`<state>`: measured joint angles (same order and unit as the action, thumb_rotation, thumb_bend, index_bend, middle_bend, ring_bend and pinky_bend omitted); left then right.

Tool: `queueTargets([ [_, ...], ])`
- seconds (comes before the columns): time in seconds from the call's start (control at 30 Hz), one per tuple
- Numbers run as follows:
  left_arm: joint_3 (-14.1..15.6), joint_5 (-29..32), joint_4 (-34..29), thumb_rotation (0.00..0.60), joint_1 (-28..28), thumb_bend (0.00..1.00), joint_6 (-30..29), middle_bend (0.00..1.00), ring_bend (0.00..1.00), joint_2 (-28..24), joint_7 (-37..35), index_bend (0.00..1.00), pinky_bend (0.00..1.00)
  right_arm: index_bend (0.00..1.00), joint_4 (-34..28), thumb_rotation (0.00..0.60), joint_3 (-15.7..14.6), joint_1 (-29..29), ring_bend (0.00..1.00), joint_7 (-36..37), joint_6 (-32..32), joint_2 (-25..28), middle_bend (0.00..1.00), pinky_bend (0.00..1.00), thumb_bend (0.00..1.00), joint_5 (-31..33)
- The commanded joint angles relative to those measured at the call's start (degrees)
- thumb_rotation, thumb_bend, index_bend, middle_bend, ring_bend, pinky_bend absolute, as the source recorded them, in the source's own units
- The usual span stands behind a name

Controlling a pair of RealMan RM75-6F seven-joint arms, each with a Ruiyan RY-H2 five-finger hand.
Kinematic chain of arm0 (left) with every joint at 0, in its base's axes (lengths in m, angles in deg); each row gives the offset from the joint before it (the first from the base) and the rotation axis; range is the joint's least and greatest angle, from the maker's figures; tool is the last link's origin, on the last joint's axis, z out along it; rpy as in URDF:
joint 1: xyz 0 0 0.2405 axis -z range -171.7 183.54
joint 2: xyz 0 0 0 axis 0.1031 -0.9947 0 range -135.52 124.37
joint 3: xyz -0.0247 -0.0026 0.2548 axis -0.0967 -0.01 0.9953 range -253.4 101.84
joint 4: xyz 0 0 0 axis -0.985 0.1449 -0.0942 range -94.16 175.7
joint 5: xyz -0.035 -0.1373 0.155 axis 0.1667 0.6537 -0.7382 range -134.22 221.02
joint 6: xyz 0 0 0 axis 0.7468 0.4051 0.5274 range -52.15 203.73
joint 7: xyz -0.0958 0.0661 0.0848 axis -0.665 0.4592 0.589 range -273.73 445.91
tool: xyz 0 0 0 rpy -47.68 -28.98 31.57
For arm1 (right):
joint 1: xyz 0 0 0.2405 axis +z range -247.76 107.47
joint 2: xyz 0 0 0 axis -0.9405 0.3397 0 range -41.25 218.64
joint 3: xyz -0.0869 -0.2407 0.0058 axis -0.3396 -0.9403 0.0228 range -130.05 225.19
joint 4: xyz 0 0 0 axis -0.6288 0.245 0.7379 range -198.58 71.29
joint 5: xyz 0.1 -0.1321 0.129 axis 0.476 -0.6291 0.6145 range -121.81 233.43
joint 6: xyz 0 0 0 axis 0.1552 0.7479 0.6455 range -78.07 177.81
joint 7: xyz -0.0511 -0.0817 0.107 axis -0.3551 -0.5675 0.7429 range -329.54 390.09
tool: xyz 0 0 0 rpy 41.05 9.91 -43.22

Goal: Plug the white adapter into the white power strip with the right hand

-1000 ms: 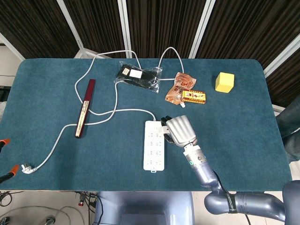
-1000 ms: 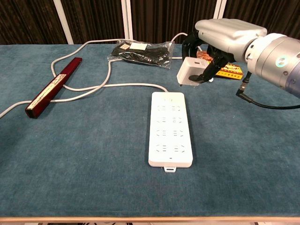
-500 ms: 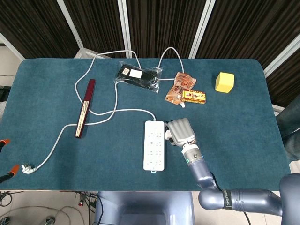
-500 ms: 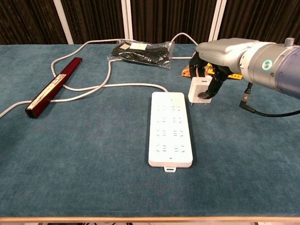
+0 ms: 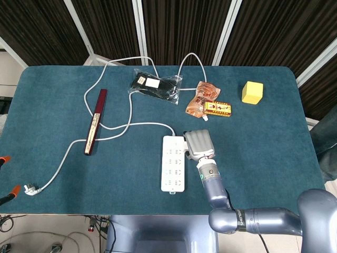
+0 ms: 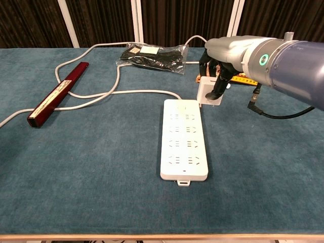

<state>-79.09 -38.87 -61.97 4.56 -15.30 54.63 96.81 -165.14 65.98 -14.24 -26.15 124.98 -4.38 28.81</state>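
Adapter (image 6: 209, 93) gripped in right hand (image 6: 218, 76), above strip's (image 6: 183, 138) far right corner.
Off the sockets; pressing down here could jam its prongs on the casing.

The white adapter (image 6: 208, 94) is a small square block, held up off the table, just above the far right corner of the white power strip (image 6: 184, 137). The strip is long & flat w/ two rows of holes, lying on the table.
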Motion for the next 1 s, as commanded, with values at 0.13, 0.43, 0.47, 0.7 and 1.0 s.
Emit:
queueTargets([
  [0.13,0.1,-0.1,-0.1,0.600,0.1,0.19,0.2,0.00,0.00,0.1,0.2,0.23,0.12,0.78,2.2,0.600,-0.3,1.1,0.94,-0.1,1.0,-2.6,0.77,0.98,0.64,-0.6],
  [0.43,0.0,0.1,0.1,0.600,0.1,0.19,0.1,0.00,0.00,-0.1,-0.2,0.23,0.12,0.78,3.6,0.600,0.1,2.4,0.94,-0.6,0.4,-4.5,0.77,0.98,0.64,0.7],
  [0.47,0.0,0.1,0.1,0.600,0.1,0.19,0.2,0.00,0.00,-0.1,-0.3,0.23,0.12,0.78,3.7,0.600,0.2,2.6,0.94,-0.7,0.4,-4.7,0.77,0.98,0.64,0.8],
  [0.7,0.0,0.1,0.1,0.600,0.1,0.19,0.2,0.00,0.00,-0.2,-0.5,0.23,0.12,0.78,5.1,0.600,0.9,3.5,0.94,-0.9,0.8,-6.2,0.77,0.98,0.64,1.4],
  [1.0,-0.1,0.3,0.1,0.600,0.0,0.19,0.1,0.00,0.00,-0.3,-0.8,0.23,0.12,0.78,7.3,0.600,1.2,3.5,0.94,0.3,1.0,-7.5,0.77,0.98,0.64,0.9],
])
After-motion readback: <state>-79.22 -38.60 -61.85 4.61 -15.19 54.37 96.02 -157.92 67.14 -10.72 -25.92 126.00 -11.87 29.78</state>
